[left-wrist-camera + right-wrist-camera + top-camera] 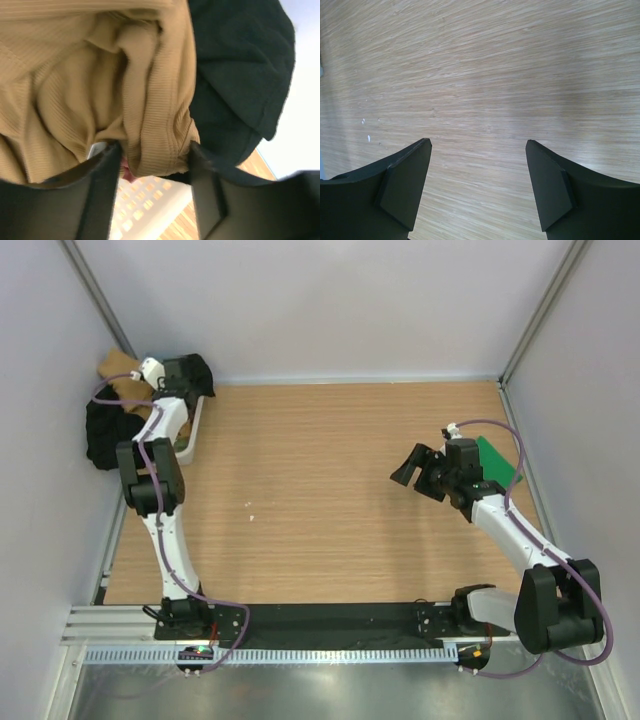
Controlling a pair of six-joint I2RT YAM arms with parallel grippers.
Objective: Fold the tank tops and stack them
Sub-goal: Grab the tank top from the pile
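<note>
Fetching the tan top from the far-left corner.
On the right, the right gripper hangs released over the table, with the folded green top just beside it. Far left, the left gripper straddles a fold of the tan top beside dark cloth; I cannot tell whether it pinches. The next move likely calls for a firm clamp.
</note>
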